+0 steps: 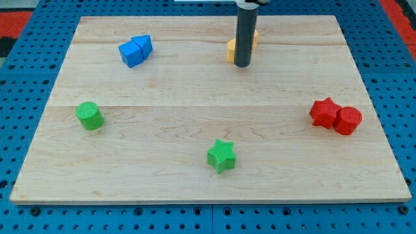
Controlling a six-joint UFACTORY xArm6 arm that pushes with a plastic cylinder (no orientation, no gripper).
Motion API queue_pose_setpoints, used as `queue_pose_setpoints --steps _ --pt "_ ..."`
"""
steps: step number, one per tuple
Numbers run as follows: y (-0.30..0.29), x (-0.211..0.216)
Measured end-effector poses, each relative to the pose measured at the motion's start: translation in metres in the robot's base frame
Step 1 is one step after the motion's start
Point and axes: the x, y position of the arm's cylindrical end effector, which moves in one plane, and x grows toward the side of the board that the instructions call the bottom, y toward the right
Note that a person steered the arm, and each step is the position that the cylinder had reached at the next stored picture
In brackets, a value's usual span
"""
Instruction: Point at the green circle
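Here is the pale wooden board [195, 123], planks running side to side, sitting on a blue perforated base [26, 214] that frames it on every edge; a strip of red shows at the view's top corners. Over by the board's left edge, about halfway down, stands the green circle [89, 116], a short upright cylinder, all alone. Near the top left corner sit two blue blocks [135, 51], pressed together, their shapes hard to make out. Close to the bottom edge, a little right of centre, lies the green star [221, 155]. By the right edge the red star [324, 112] touches the red circle [347, 121].

Now my rod: it drops straight down from the top edge, dark and upright, and my tip [242, 65] rests on the wood just right of centre, near the top. A yellow block [231, 49] peeks out behind the rod, mostly hidden, shape unclear. My tip grips nothing; it is a bare rod end, and whether it touches the yellow block I cannot tell. The green circle is well apart from my tip, far toward the left edge and lower.
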Motion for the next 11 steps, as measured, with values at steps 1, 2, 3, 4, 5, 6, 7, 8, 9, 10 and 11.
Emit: queue_pose_setpoints --steps 1,2,3,4,5,6,7,8,9,10,11 --pt "-0.019 0.0" --pt "-0.016 -0.012" --pt "-0.012 -0.029" --pt "-0.008 -0.004" --pt "-0.011 0.058" --pt "-0.053 0.091" --pt "-0.109 0.082" --pt "-0.163 0.06" --pt "-0.214 0.064" --pt "-0.269 0.07" --pt "-0.303 0.086"
